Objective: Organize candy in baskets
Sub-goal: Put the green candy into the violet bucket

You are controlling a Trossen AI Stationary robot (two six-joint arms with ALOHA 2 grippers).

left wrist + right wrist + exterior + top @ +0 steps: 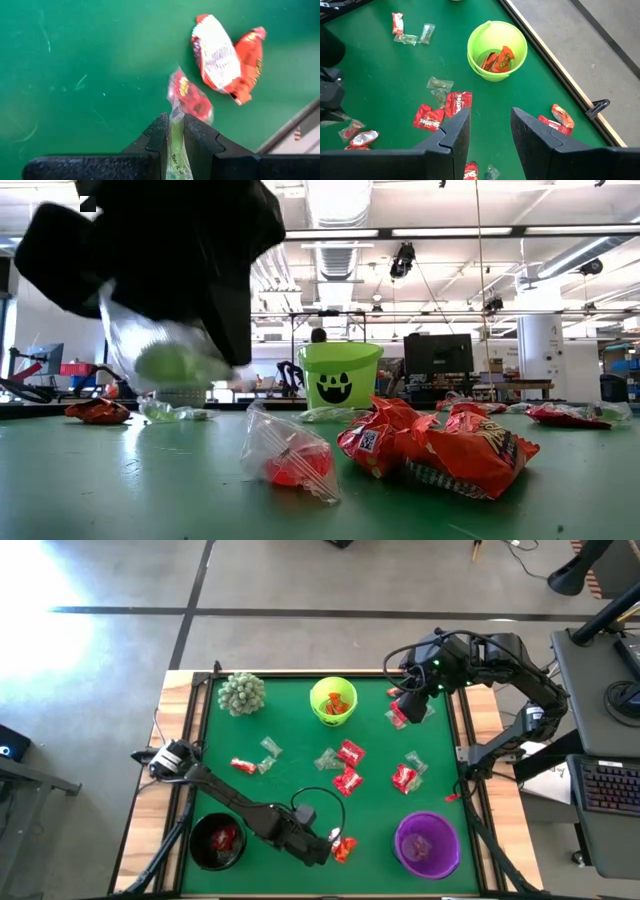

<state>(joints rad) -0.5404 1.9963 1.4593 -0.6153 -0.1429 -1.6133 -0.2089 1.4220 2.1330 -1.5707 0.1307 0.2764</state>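
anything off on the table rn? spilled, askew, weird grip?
Mostly loose candy scattered across the green table, expected mid-sort. One odd bit: the left claw pinches a clear-wrapped green candy only by its wrapper tail, so it dangles. The baskets stand upright; the right claw hovers open.

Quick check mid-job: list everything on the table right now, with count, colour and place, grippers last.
Lime green plastic basket: one, far middle, orange candy inside.
Black plastic basket: one, near left corner, red candy inside.
Purple plastic basket: one, near right.
Red wrapped candies: several, mid-table and right side.
Clear crinkly-wrapped candies: a few, scattered centre.
Spiky pale-green ball plant: one, far left.
Left gripper: shut on a clear-wrapped green candy, near edge.
Right gripper: open, above far right.
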